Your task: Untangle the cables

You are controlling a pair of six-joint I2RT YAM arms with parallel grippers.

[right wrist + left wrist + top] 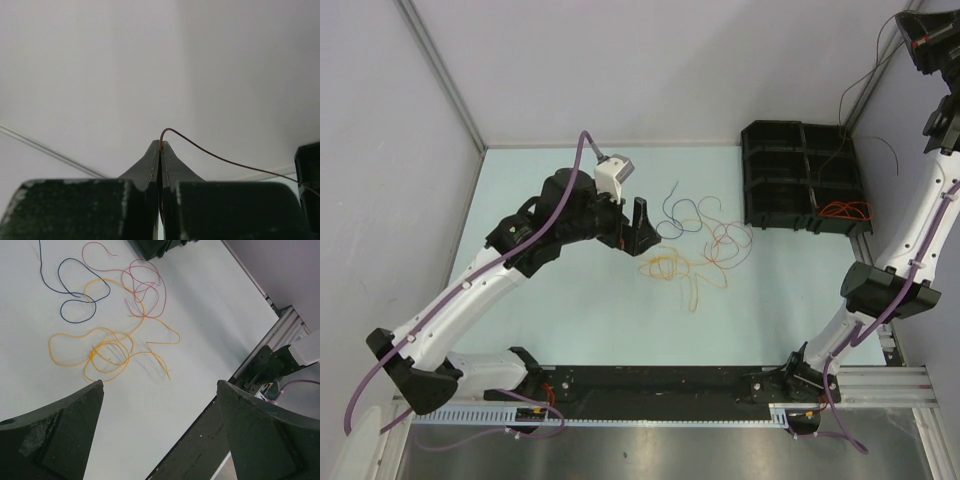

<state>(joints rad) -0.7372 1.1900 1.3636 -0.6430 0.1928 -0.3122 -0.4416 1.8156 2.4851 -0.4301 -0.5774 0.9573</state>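
Several cables lie tangled mid-table: a dark blue one (680, 210), a yellow-orange one (670, 265) and a red and purple loop (730, 240). The left wrist view shows the yellow (107, 352), dark blue (75, 295) and red (145, 287) cables. My left gripper (638, 222) is open and empty, just left of the tangle and above the table (160, 390). My right gripper (920, 38) is raised high at the far right, shut on a thin dark red cable (225, 161) that hangs down (860, 80) towards the crate.
A black compartmented crate (790, 165) stands at the back right with an orange cable (842, 211) coiled in its front right compartment. Grey walls enclose the table on the left, back and right. The black base rail (660, 380) runs along the near edge.
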